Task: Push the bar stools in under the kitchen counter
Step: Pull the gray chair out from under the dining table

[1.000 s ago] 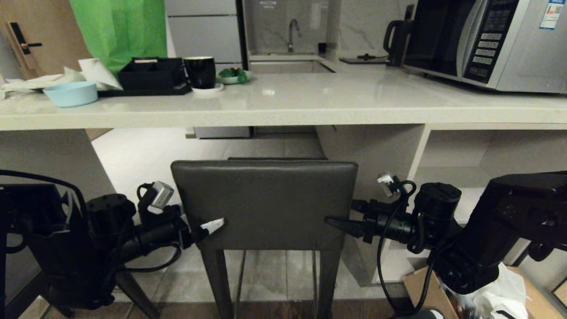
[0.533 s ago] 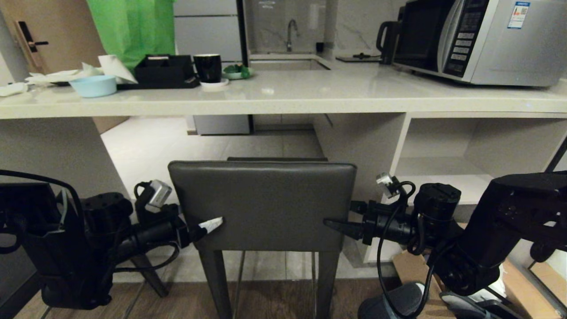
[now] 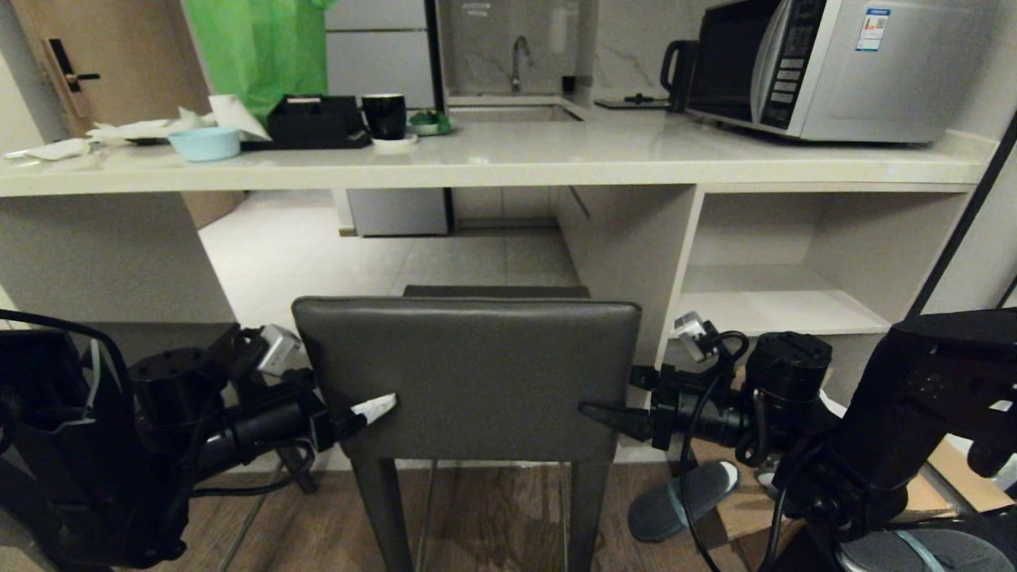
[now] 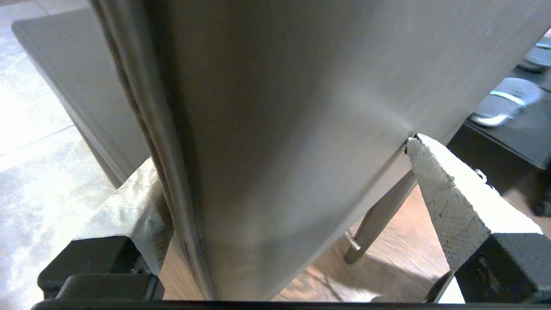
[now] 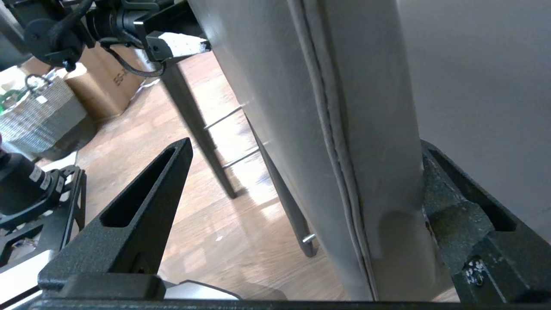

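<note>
Jaws wide on both sides, straddling the backrest edges of the bar stool (image 3: 469,377): left gripper (image 3: 349,413) on its left edge, right gripper (image 3: 628,417) on its right, fingers seemingly touching the leather. Stool stands on wood floor in front of the desk (image 3: 508,163), backrest short of its edge. Microwave (image 3: 826,67), black mug (image 3: 384,116), blue bowl (image 3: 205,144) on top.

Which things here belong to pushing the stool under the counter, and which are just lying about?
Job: stool; counter; left gripper; right gripper, both open, straddling the backrest's edges.
Lying about: microwave; black mug; blue bowl; slipper.
</note>
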Tool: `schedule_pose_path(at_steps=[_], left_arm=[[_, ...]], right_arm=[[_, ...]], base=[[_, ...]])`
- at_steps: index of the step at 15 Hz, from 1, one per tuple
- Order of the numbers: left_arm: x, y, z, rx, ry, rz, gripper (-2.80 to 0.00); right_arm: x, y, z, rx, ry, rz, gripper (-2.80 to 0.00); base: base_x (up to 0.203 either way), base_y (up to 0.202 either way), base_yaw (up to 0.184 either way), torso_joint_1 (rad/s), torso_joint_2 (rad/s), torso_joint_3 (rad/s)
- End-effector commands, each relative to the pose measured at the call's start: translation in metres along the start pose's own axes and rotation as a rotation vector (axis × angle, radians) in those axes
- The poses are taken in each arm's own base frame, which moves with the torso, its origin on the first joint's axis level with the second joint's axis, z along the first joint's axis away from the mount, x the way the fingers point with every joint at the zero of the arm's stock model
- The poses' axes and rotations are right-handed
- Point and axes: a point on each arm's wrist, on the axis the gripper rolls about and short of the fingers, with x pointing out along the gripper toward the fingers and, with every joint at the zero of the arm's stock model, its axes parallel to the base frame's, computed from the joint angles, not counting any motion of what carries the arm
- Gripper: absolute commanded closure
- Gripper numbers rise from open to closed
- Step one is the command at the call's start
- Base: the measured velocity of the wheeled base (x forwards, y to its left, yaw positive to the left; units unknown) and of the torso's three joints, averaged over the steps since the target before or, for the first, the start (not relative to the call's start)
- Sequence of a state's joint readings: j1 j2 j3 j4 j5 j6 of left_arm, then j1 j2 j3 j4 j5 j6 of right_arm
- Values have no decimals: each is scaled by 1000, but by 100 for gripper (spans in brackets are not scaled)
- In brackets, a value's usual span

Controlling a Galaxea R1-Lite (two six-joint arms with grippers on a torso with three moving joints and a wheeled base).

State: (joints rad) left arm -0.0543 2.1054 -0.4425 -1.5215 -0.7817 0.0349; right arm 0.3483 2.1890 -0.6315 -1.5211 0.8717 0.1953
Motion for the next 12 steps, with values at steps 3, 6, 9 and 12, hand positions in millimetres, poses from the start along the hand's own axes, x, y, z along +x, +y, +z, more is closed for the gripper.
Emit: schedule_pose_path(at_steps=[3, 6, 9, 12], left_arm=[[-5, -4, 6, 16, -13, -3, -280], [-5, -4, 4, 44, -7, -3, -280], [-5, -4, 4, 53, -7, 1, -280], [-5, -4, 4, 53, -7, 11, -280]], right_arm=[[-2, 4, 6, -17, -12, 7, -280], [-3, 5, 8, -21, -19, -2, -280], [-3, 5, 8, -19, -19, -14, -280], [-5, 7, 6, -11, -12, -15, -280]], base=[[-194, 0, -1, 4, 2, 4], [-194, 0, -2, 2, 0, 2], [-186, 0, -2, 1, 3, 1], [-42, 0, -1, 1, 2, 1]])
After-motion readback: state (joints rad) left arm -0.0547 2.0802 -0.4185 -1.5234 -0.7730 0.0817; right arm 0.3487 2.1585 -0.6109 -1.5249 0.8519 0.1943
